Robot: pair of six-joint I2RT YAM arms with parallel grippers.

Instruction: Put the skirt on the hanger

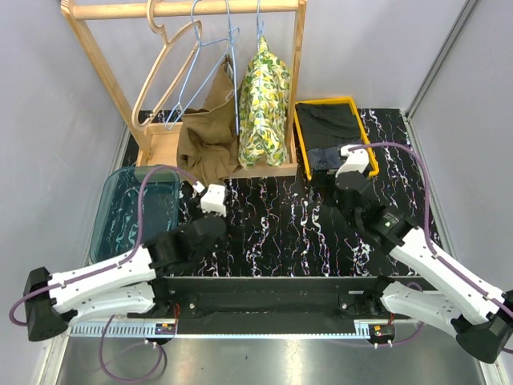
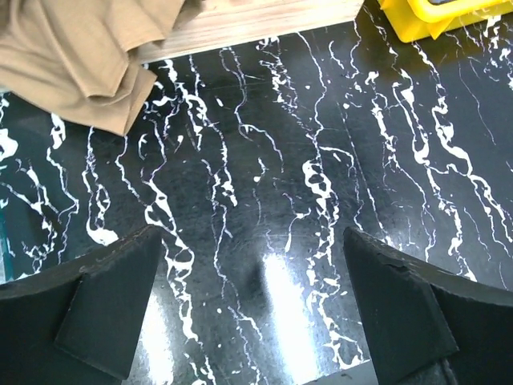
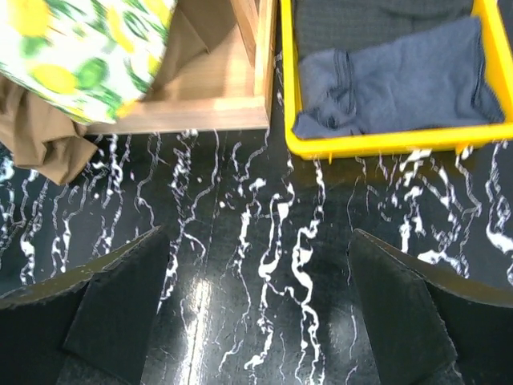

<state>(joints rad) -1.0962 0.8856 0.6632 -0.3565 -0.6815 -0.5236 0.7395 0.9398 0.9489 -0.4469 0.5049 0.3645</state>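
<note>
Black desk with white marble veining [image 1: 272, 233] carries the whole setup. At its far edge stands a light wooden garment rack with a round top rail [image 1: 184, 10] and a flat wooden base. Near left is a translucent teal plastic bin [image 1: 132, 208]; far right is a shallow yellow plastic tray [image 1: 300, 136] holding dark folded cloth, with a slate-blue knit piece [image 3: 409, 80] at its near end. On the rail: a bare pale wooden hanger [image 1: 164, 68], thin light-blue wire hangers [image 1: 210, 64], and a white garment printed with yellow and green fruit [image 1: 263, 100] hanging full length. A tan-brown fabric piece, taken to be the skirt [image 1: 207, 140], hangs bunched below the blue wire hangers, its lower folds spilling over the rack base onto the desk. Whether its waist is clipped or threaded on the wire cannot be told; the top is crumpled and narrow. Judgement: the skirt lies at the hanger and may already be hung; it may equally be only draped against it, so completion is unsettled. Left gripper [image 2: 252, 309] hovers well above bare desk just near of the skirt's hem, jaws spread wide, nothing between them. Right gripper [image 3: 256, 309] hovers over the desk near of the tray's front wall, jaws likewise apart and holding nothing.
</note>
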